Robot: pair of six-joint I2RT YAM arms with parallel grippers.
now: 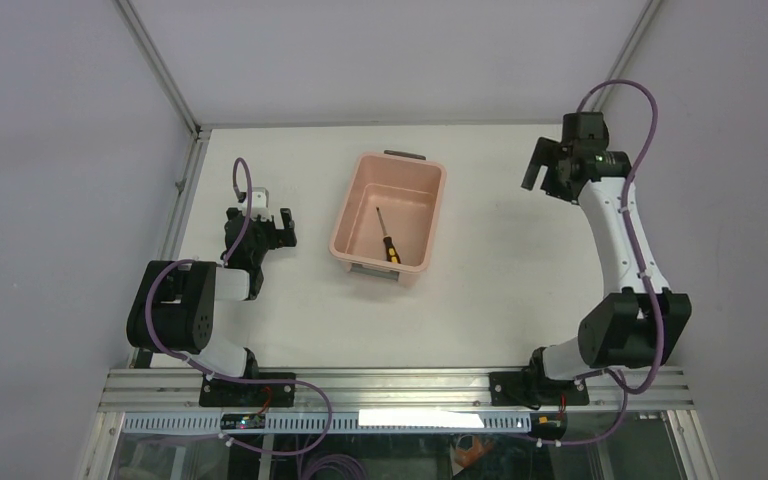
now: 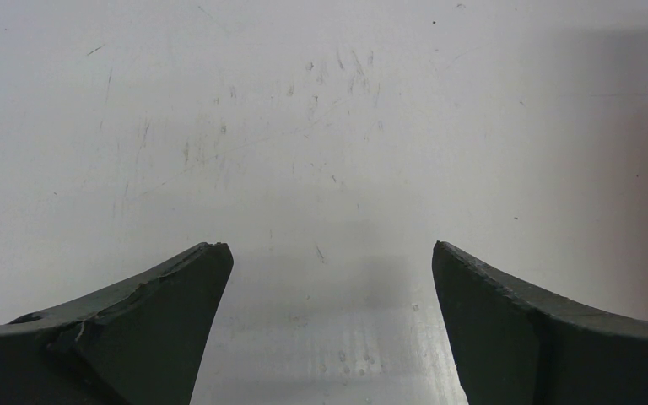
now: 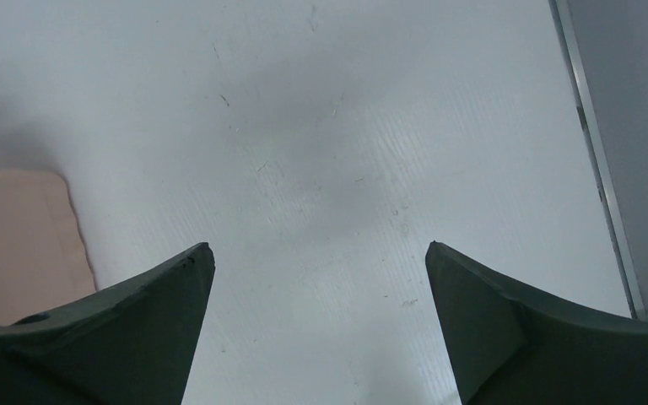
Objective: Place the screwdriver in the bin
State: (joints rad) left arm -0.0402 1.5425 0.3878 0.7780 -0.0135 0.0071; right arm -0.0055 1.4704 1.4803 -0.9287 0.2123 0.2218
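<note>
Only the overhead view shows the small black-and-yellow-handled screwdriver [image 1: 388, 238] lying inside the salmon-pink plastic bin [image 1: 344, 218]. At the wrists, the left gripper [image 2: 329, 253] and right gripper [image 3: 319, 253] gape wide, empty, over the white table [image 2: 304, 126].

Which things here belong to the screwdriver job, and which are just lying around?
Job: screwdriver; bin, with the screwdriver inside it.
Not the job: table; metal rail; purple cables.
</note>
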